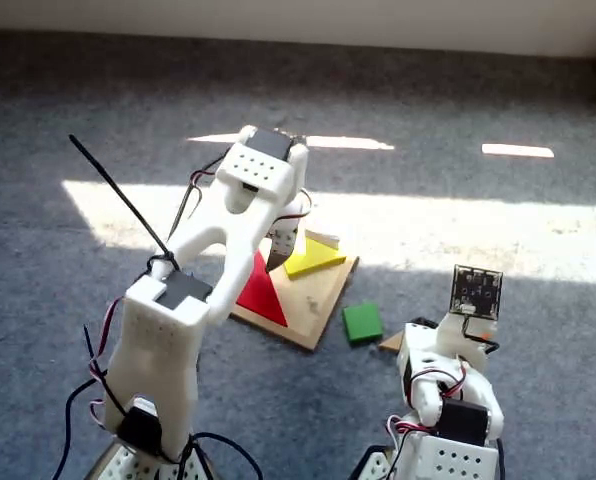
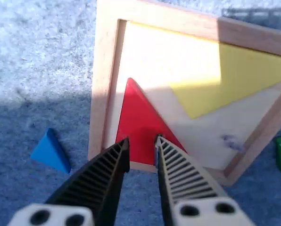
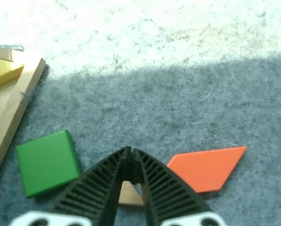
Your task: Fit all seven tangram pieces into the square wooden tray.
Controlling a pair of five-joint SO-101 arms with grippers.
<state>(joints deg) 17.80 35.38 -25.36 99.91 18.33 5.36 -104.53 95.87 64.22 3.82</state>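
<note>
We find the square wooden tray (image 2: 100, 94) lying on grey carpet (image 3: 187, 94). Inside it a red triangle (image 2: 140, 127) and a yellow piece (image 2: 244, 75) lie apart, with bare wood between them. The left gripper (image 2: 141, 140) hangs over the red triangle, its fingers narrowly parted. A blue triangle (image 2: 51, 150) sits outside the rim. Farther off, a green square (image 3: 47, 162) and an orange parallelogram (image 3: 206, 167) flank the right gripper (image 3: 131, 151), whose fingers are pressed together above a tan piece (image 3: 128, 194).
</note>
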